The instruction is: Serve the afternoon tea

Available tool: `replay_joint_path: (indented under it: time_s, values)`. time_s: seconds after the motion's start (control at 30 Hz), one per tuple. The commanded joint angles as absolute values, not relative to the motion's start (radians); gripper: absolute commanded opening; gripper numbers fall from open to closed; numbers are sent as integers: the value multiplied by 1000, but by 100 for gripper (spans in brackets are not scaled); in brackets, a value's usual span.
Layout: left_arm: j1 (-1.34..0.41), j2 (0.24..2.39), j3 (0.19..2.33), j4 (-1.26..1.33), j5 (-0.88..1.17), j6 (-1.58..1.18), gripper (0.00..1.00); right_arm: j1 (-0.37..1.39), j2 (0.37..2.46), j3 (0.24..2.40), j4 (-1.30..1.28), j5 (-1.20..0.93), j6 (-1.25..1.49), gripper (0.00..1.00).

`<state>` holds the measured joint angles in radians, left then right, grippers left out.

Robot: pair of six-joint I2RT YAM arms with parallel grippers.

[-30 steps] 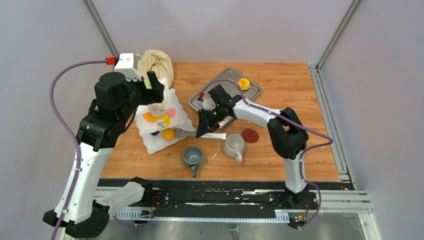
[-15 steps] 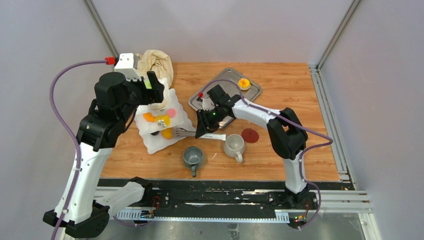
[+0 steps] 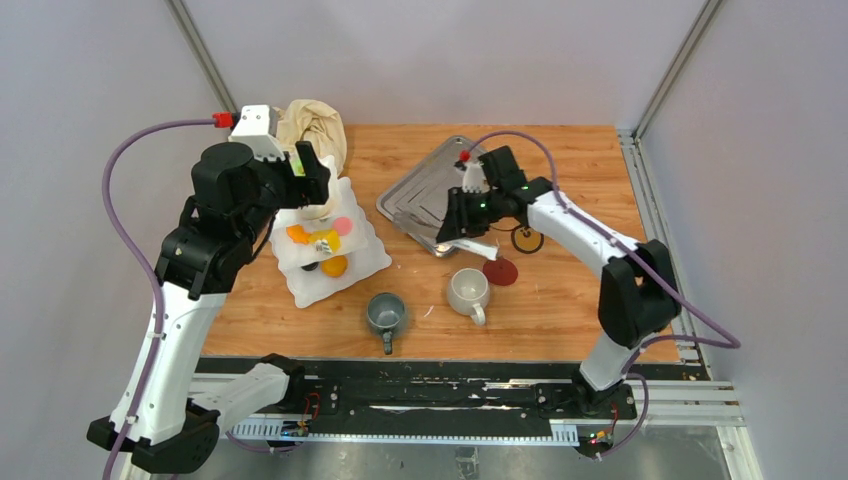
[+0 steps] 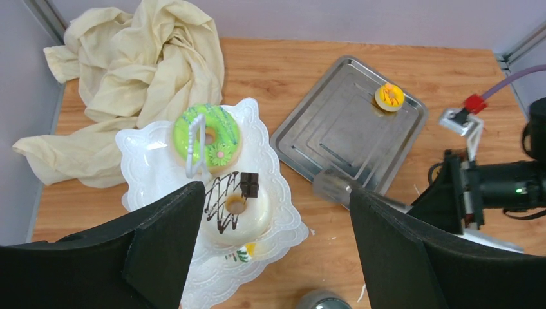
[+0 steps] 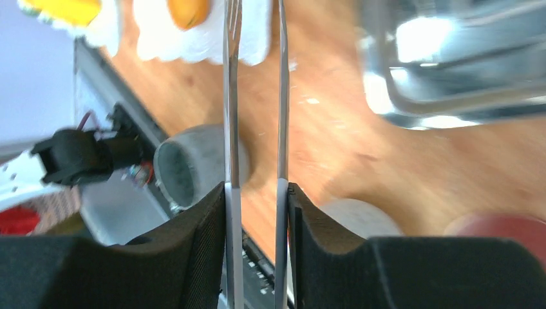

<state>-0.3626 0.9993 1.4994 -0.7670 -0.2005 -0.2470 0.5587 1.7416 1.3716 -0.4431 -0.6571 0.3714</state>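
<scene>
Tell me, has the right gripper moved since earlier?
Yes. The right gripper, shut on the tongs, moved right, away from the white stand, to the near edge of the steel tray.

Pretty plain setup tbh. The surface is an orange-brown wood-grain board with a few pale scuffs near its front edge. It's boxed in on three sides by flat, pale lilac-grey panels: a back wall, a left wall and a right wall. A slanted aluminium post stands in each back corner, one on the left and one on the right. A silver rail runs along the right edge of the board. A black strip lies across the front, with a dull grey metal plate below it. The light is soft and even, so shadows stay faint.
</scene>
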Motion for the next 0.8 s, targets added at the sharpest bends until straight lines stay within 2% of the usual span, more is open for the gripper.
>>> replay_joint_path:
  time_s: [0.0,0.13,0.2,0.53,0.77]
  values:
    - [-368,998,1519,-735,-196,-251,87,447,1586,1297,-453,-383,318,33]
    - [-368,1002,1511,-729,-188,-254,87,419,1484,1249,-421,6,241,39]
    - [-368,1004,1508,-726,-178,-258,87,390,1486,1246,-390,83,212,42]
    - [-368,994,1497,-734,-187,-253,87,302,1702,1434,-404,66,144,48]
    - [-368,997,1477,-721,-187,-255,87,283,1729,1443,-383,55,195,50]
